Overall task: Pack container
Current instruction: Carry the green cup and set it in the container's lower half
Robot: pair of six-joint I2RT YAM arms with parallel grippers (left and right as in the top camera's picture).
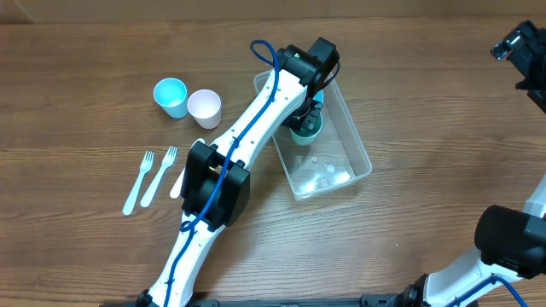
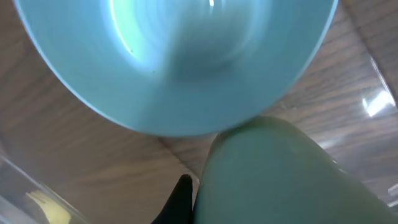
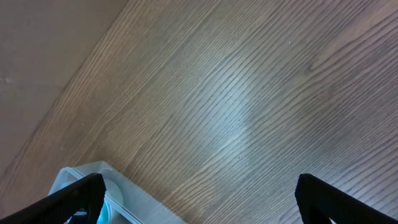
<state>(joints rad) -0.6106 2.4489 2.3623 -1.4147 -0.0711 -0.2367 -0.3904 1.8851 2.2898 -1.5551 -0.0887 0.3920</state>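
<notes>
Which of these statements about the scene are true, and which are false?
1. A teal cup sits inside the clear container. True.
2. The two forks lie in the container. False: they lie on the table, to the left of the left arm in the overhead view.
3. The right gripper is open. True.
4. The blue cup and the white cup stand inside the container. False: they stand side by side on the table, outside it.
</notes>
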